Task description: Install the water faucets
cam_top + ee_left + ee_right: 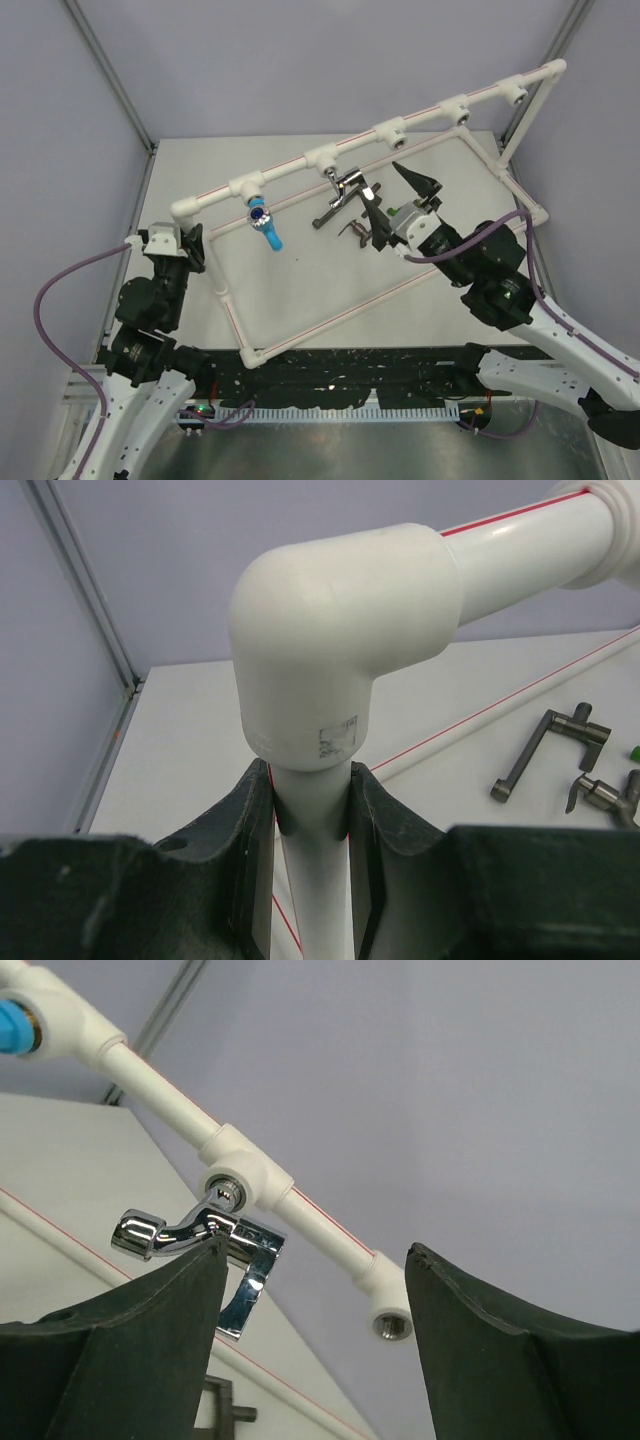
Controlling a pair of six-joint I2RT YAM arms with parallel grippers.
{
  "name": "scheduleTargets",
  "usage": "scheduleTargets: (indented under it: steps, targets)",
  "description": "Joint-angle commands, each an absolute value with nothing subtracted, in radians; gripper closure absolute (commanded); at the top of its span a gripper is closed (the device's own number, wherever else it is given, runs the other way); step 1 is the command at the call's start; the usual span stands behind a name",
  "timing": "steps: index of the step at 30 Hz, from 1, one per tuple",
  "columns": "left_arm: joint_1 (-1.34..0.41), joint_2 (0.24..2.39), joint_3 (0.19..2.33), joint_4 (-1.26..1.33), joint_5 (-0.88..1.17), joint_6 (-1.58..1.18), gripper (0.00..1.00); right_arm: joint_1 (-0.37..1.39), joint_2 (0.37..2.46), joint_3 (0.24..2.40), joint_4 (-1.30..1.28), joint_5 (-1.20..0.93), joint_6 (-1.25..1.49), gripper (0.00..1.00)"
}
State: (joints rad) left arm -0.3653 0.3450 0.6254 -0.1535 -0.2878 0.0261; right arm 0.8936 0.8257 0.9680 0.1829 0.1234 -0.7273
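A blue water faucet hangs from the first socket of the white pipe frame. A shiny chrome faucet sits in the second socket, also seen as the chrome faucet at its tee. Two dark brown-grey faucets lie on the table. A bit of green faucet shows by the right gripper. My right gripper is open just right of the chrome faucet, holding nothing. My left gripper is shut on the frame's upright pipe below the corner elbow.
An empty threaded socket shows between the right gripper's fingers, and more empty sockets follow along the top rail. The frame's lower rail crosses the table in front. Enclosure walls and a metal post bound the table.
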Motion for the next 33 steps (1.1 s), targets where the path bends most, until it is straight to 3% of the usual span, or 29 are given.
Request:
scheduleTargets:
  steps: [1, 10, 16, 22, 33]
  targets:
    - [-0.359, 0.367, 0.624, -0.215, -0.308, 0.066, 1.0, 0.894, 0.879, 1.107, -0.113, -0.035, -1.127, 0.25]
    - [-0.359, 0.371, 0.626, -0.215, -0.301, 0.064, 1.0, 0.945, 0.965, 1.218, -0.314, 0.055, -1.307, 0.25]
    - [-0.359, 0.374, 0.624, -0.213, -0.299, 0.063, 1.0, 0.977, 1.015, 1.206, -0.235, 0.132, -1.393, 0.27]
    - [-0.36, 0.371, 0.624, -0.213, -0.301, 0.063, 1.0, 0.977, 1.055, 1.147, -0.077, 0.166, -1.445, 0.34]
    - [-0.359, 0.365, 0.626, -0.213, -0.299, 0.064, 1.0, 0.977, 1.141, 1.155, -0.04, 0.17, -1.462, 0.41]
